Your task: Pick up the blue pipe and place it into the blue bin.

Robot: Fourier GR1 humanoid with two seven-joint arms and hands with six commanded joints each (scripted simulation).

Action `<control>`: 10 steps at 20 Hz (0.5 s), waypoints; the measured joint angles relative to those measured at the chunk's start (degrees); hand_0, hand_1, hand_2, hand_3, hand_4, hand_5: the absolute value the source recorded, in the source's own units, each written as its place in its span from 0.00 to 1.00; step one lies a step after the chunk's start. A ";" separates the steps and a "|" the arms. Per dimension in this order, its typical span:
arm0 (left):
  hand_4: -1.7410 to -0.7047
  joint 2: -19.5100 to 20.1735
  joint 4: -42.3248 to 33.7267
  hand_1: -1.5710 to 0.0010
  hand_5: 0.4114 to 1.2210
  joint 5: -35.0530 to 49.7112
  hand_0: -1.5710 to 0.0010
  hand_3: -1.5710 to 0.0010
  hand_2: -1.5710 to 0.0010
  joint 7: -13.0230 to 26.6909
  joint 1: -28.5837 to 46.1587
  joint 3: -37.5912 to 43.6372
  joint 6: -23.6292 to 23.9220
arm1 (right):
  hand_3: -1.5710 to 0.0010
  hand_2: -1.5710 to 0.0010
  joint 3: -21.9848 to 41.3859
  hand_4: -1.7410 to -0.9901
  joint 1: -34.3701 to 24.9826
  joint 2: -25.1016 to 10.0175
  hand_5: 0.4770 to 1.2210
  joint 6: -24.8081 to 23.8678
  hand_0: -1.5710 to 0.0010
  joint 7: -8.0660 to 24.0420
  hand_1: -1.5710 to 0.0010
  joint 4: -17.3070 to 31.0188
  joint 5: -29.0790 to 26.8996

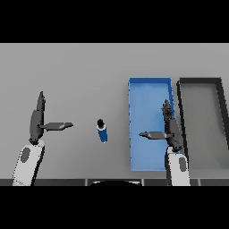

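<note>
Plain grey table [80,71], blue pipe [102,130] lying left of the blue bin [150,82], which has a dark bin [200,80] just beside it, left hand [37,120] spread flat far left, right hand [170,127] splayed above the blue bin.

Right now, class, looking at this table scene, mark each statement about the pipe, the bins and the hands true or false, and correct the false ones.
1. The blue pipe lies inside the blue bin. False: it is on the table, to the left of the bin.
2. The right hand hovers over the blue bin. True.
3. The left hand grips the pipe. False: it is open, apart from the pipe.
4. A dark bin sits right of the blue bin. True.
</note>
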 measured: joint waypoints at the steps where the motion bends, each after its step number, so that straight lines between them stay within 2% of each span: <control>1: 0.75 -0.11 0.02 1.00 0.22 -0.05 1.00 1.00 1.00 -0.19 -0.13 -0.05 0.09 | 1.00 1.00 -0.13 0.71 -0.12 -0.11 0.20 -0.02 1.00 0.10 1.00 0.07 -0.10; 6: 0.75 -0.81 0.62 1.00 0.22 -0.60 1.00 1.00 1.00 0.70 -1.80 -0.54 0.61 | 1.00 1.00 -1.21 0.71 -0.82 -1.06 0.20 0.75 1.00 0.29 1.00 1.29 -1.01; 7: 0.75 3.05 0.31 1.00 0.22 -1.24 1.00 1.00 1.00 -3.38 0.47 -2.01 -4.98 | 1.00 1.00 0.16 0.72 1.56 -4.98 0.20 1.66 1.00 -6.03 1.00 -0.72 2.96; 8: 0.75 5.41 1.19 1.00 0.22 -1.35 1.00 1.00 1.00 -5.44 1.29 -2.56 -8.81 | 1.00 1.00 1.25 0.72 2.82 -7.22 0.20 1.80 1.00 -7.97 1.00 -2.70 5.65; 10: 0.75 7.84 2.34 1.00 0.22 -1.55 1.00 1.00 1.00 -8.18 1.84 -3.14 -13.06 | 1.00 1.00 2.96 0.73 4.37 -8.82 0.20 2.17 1.00 -8.42 1.00 -4.29 8.63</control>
